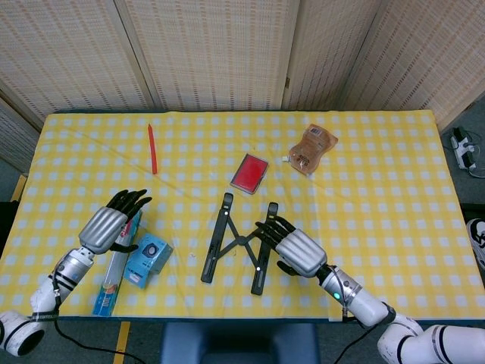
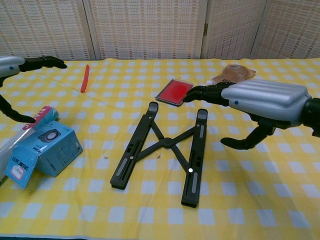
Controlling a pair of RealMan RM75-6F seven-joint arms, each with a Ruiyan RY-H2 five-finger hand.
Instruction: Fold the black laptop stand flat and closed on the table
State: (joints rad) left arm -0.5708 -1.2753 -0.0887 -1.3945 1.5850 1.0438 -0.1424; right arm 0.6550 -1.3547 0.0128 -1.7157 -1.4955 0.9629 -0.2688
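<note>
Yellow-checked counter: the black laptop stand [image 1: 240,243] lies flat near the front edge, but its two legs are still splayed in an X. Right hand [image 1: 292,249] hovers beside it, fingers spread, empty (left hand [image 1: 110,225] too). Next, probably push the legs together.

head view overhead, chest view low, frontal, perhaps nearer

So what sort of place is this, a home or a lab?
Probably a lab or test room made to look homely: a table under a yellow checked cloth, woven folding screens behind it, and assorted small items such as a black laptop stand.
</note>
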